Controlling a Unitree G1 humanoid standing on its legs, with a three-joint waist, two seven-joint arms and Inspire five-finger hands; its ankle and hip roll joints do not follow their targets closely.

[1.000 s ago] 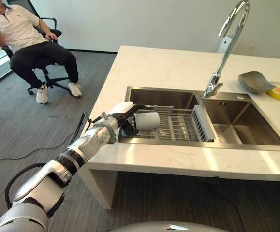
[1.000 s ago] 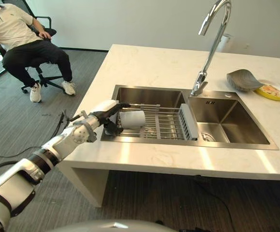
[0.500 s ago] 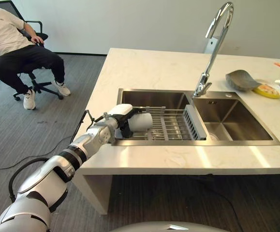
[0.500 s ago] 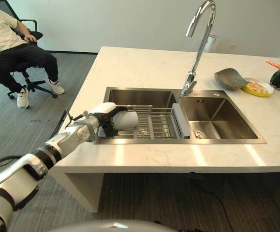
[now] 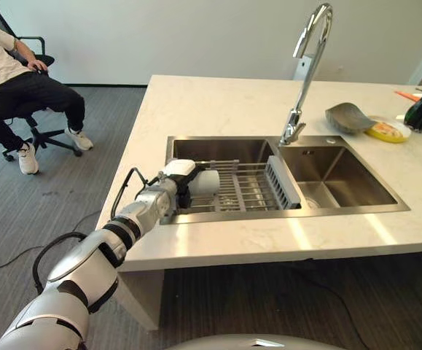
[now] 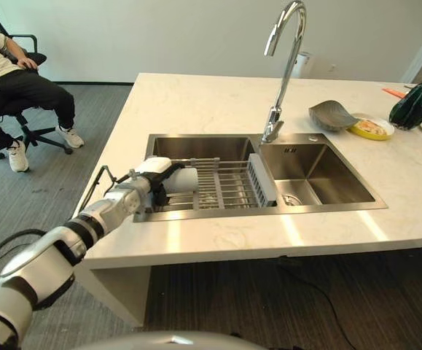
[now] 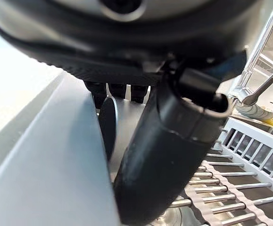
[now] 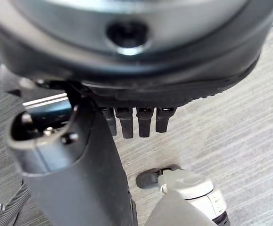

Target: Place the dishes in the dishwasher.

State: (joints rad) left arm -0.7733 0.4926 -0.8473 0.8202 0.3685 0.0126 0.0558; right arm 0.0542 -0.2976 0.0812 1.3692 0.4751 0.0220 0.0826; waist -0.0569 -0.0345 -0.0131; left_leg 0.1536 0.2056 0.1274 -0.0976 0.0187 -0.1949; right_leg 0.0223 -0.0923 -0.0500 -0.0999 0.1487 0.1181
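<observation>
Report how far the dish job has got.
Done: nothing appears stowed yet, and no dishwasher is in sight. In hand: the left hand is open at a white cup lying on its side on the wire rack in the left basin of the sink. Left: lifting the cup out and stowing it; a grey bowl and a yellow plate sit on the counter. The right hand hangs open over the floor.

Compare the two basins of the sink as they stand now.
The left basin is spanned by a wire rack; the right basin is bare, its drain showing. The left basin holds a white cup lying on its side on the rack, with the left hand open at it; the right basin holds no dish and no hand. Both are steel, set side by side in the pale counter under the faucet.
</observation>
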